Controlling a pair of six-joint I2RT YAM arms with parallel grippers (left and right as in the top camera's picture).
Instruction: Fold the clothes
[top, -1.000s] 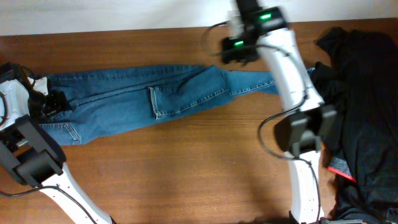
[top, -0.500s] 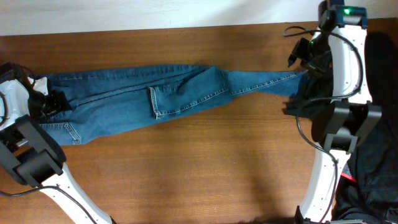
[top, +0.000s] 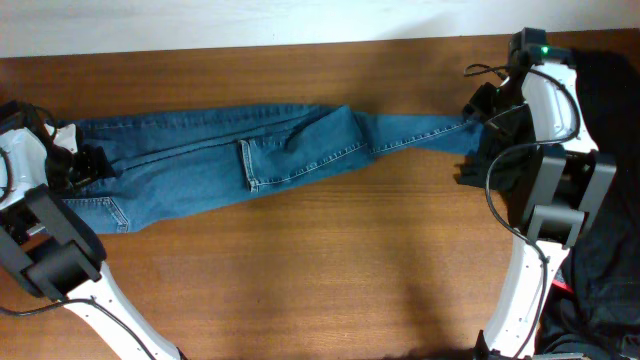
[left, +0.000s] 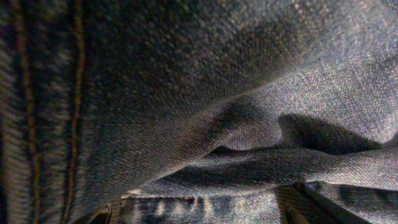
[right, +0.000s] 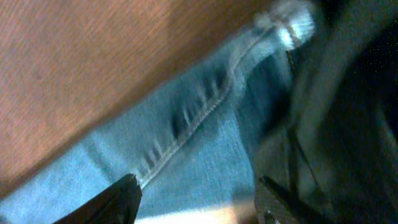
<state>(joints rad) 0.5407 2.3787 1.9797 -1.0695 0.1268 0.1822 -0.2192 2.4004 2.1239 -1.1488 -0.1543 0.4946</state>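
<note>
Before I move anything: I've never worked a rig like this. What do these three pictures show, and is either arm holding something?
You are looking at two white robot arms at a wooden table, each ending in a two-finger pincer. The wide picture comes from a fixed camera above. The two close-ups come from small cameras on the wrists.

A pair of blue jeans lies stretched across the table. Its wide end is by the left arm, and one narrow leg reaches the right arm. A heap of dark clothes sits at the right edge.

The left pincer is down against the jeans, so its camera sees only denim. Its jaws stand wide apart. The right pincer is over the leg near the hem, with its jaws open. Neither seems to hold anything.
</note>
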